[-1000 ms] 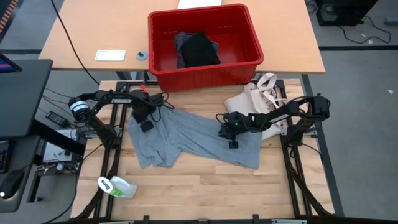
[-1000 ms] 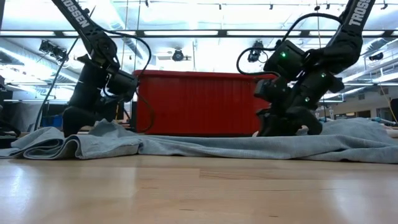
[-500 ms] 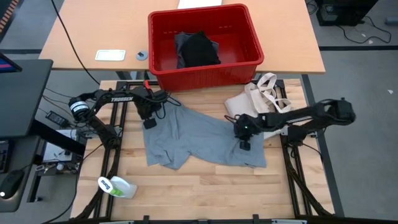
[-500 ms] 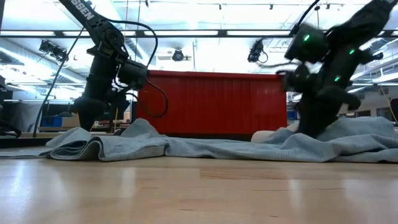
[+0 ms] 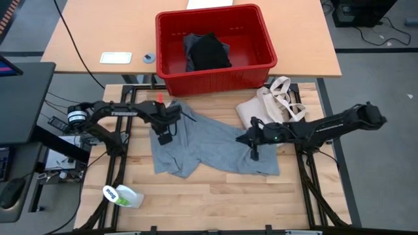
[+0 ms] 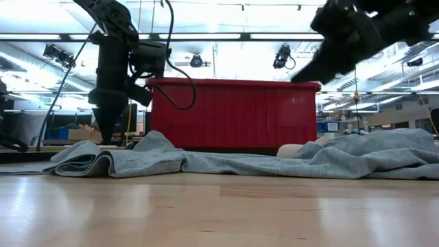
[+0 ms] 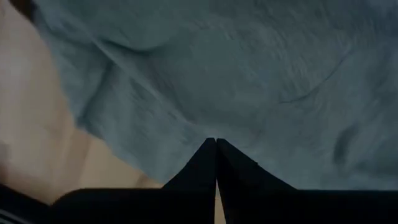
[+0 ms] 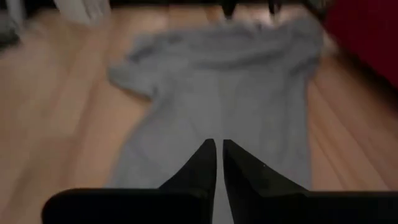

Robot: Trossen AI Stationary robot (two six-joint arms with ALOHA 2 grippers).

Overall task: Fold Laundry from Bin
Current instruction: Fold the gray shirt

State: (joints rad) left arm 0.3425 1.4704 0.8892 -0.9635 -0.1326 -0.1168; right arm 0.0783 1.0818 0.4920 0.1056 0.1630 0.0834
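Observation:
A light grey T-shirt (image 5: 209,147) lies rumpled on the wooden table in front of the red bin (image 5: 215,72). The shirt's left part is bunched into a fold (image 6: 103,159). A black garment (image 5: 209,52) lies inside the bin. My left gripper (image 5: 164,139) points down over the shirt's left part, shut, with only cloth (image 7: 249,81) beyond its tips. My right gripper (image 5: 253,155) hangs high over the shirt's right part (image 8: 230,93). It slants downward, its fingers nearly together and nothing between them.
A cream tote bag (image 5: 274,104) lies at the table's far right, beside the bin. A white and green bottle (image 5: 123,196) lies at the near left corner. Bare wood (image 5: 215,196) stretches along the near edge.
The shirt has slid toward the table's right edge, with its left part bunched up, and then lain still. My left gripper went right with it and rose. My right gripper lifted well clear of the cloth and tipped toward level.

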